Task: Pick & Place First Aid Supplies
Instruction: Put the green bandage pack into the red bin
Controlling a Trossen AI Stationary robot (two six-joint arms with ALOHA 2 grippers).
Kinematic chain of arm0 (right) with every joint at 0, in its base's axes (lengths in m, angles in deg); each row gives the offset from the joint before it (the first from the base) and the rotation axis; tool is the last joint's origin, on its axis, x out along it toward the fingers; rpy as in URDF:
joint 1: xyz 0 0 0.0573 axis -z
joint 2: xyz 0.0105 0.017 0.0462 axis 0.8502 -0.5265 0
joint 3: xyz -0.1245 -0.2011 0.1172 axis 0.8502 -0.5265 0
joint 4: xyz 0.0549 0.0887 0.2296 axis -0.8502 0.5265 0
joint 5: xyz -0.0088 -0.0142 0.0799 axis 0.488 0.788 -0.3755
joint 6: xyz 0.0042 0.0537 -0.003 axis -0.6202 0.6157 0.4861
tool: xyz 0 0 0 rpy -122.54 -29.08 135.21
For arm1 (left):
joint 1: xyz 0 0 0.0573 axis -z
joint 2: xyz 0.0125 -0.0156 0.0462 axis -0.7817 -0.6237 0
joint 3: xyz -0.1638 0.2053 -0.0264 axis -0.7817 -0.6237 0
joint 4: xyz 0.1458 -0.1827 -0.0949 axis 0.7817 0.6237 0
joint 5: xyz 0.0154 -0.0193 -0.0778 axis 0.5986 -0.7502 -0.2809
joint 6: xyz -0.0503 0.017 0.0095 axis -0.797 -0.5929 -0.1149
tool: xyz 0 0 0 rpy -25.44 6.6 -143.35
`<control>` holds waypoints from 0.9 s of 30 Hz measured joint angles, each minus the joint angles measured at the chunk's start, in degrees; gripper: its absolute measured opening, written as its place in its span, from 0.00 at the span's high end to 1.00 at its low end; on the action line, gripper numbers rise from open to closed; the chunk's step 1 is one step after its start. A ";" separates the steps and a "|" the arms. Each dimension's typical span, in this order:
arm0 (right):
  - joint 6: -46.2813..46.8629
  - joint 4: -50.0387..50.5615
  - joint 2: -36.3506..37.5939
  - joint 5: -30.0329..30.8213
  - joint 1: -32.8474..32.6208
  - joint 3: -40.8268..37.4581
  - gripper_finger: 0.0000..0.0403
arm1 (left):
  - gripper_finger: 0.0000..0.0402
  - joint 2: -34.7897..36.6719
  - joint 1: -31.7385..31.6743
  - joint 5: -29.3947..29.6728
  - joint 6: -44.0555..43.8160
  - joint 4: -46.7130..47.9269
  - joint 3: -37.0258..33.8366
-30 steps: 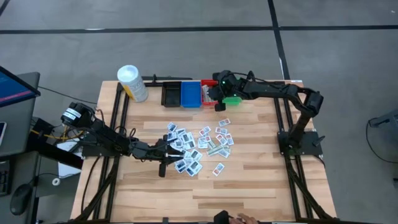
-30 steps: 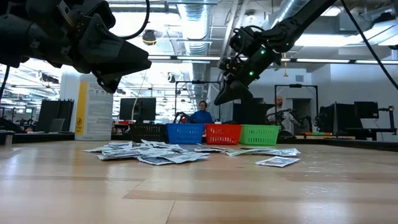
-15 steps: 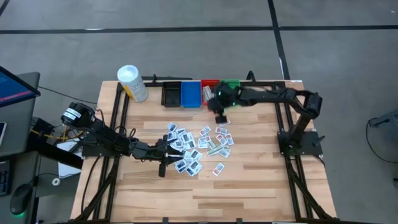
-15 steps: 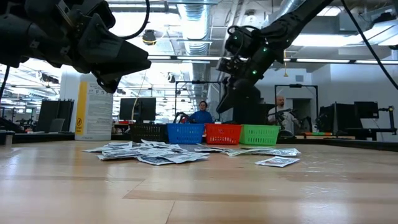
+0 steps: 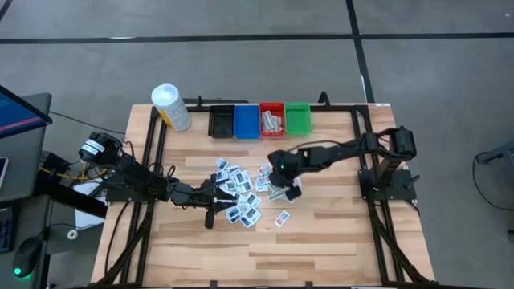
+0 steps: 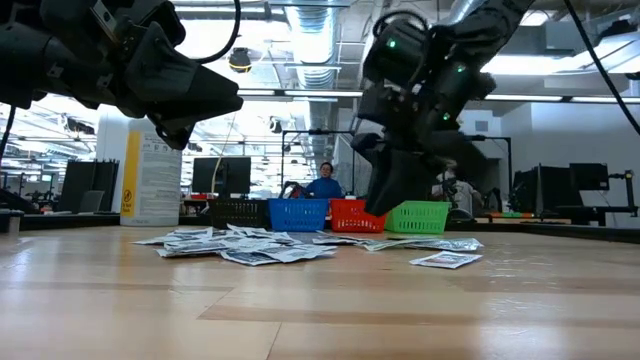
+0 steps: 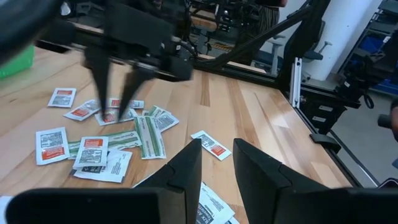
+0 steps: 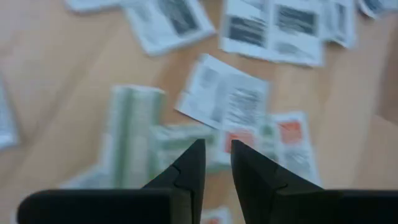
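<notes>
Many thin, light packets (image 5: 245, 193) lie flat; I would pinch an edge. My right gripper (image 5: 291, 190) hovers narrowly open, empty.

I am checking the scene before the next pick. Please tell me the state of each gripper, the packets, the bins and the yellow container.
Right gripper: open slightly, empty, above the packet pile.
Left gripper: open slightly, empty, at the pile's left edge.
Packets: loose, flat on the table.
Red bin: holds some packets.
Blue bin: looks empty.
Green bin: looks empty.
Black bin: contents unclear.
Yellow container: capped.
</notes>
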 joint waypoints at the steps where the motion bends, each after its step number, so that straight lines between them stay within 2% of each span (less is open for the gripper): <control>1: 0.66 0.16 0.00 0.01 -1.09 0.00 0.82 | 0.77 0.00 0.00 0.00 0.00 0.00 0.00; 12: 5.21 2.39 0.00 -0.07 -8.31 0.00 0.82 | 0.77 0.00 0.00 0.00 -0.04 0.00 0.00; 16: 6.14 0.83 -0.24 -0.06 -8.88 0.00 0.82 | 0.77 -0.01 0.00 0.00 -0.04 0.00 0.00; 21: 8.14 -3.36 -4.18 -0.06 -8.60 0.04 0.82 | 0.77 0.00 0.00 0.00 -0.20 0.00 0.00; 27: 8.43 -4.92 -8.22 -0.32 -8.58 0.30 0.77 | 0.77 -0.02 0.00 -0.01 -0.21 0.00 0.00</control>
